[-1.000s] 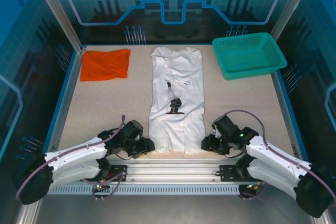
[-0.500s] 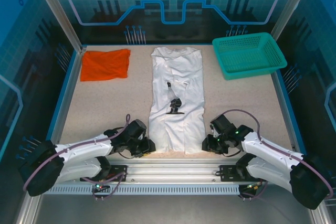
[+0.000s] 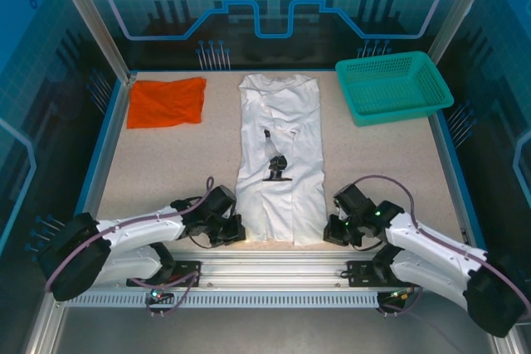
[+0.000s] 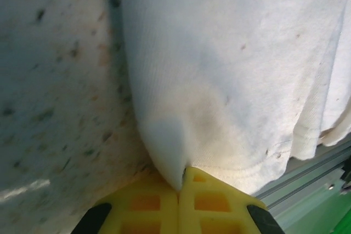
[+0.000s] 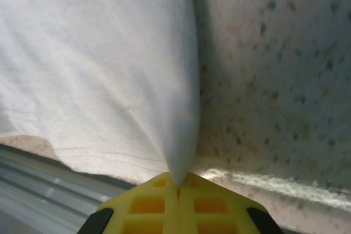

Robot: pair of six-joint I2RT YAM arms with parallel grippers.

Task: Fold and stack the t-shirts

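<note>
Low in the frame, the left gripper and the right gripper each pinch one hem corner of the white t-shirt between closed jaws.

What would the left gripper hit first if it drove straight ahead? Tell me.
The white t-shirt, most likely: the left gripper is shut on its near corner, and more cloth lies directly ahead.

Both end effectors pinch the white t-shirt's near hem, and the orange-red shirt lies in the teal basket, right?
No: the top external view shows the orange-red cloth shirt on the table, far left, outside the teal plastic mesh basket. The rest is right.
</note>
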